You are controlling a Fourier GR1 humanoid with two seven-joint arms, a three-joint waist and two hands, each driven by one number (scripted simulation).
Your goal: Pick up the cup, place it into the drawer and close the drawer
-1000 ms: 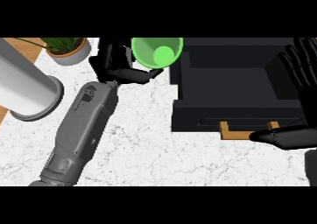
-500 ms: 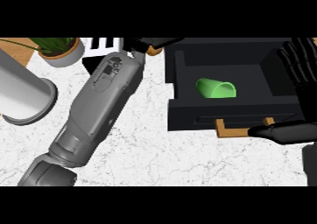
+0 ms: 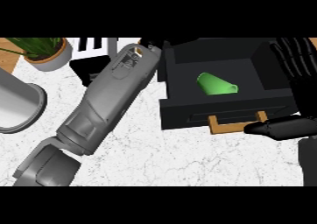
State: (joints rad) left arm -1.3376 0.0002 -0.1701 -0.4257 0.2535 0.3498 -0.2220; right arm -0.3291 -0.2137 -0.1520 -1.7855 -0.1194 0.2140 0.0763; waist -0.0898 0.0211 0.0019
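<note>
Green cup (image 3: 216,84): lies on its side inside the open black drawer (image 3: 187,114), wooden handle (image 3: 235,127) at front. Left robot hand (image 3: 153,43): at the drawer's rear left corner, fingers mostly hidden, cannot tell. Right robot hand (image 3: 302,70): fingers straight, beside the drawer's right wall. White marble tabletop (image 3: 142,148): carries potted plant (image 3: 44,52) and grey cylinder (image 3: 15,105).

One head view looks steeply down, close over the counter (image 3: 187,162); forearms enter from below.

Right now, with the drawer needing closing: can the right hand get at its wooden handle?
Probably yes: the right hand sits open beside the drawer, thumb just right of the wooden handle, nothing between them.
</note>
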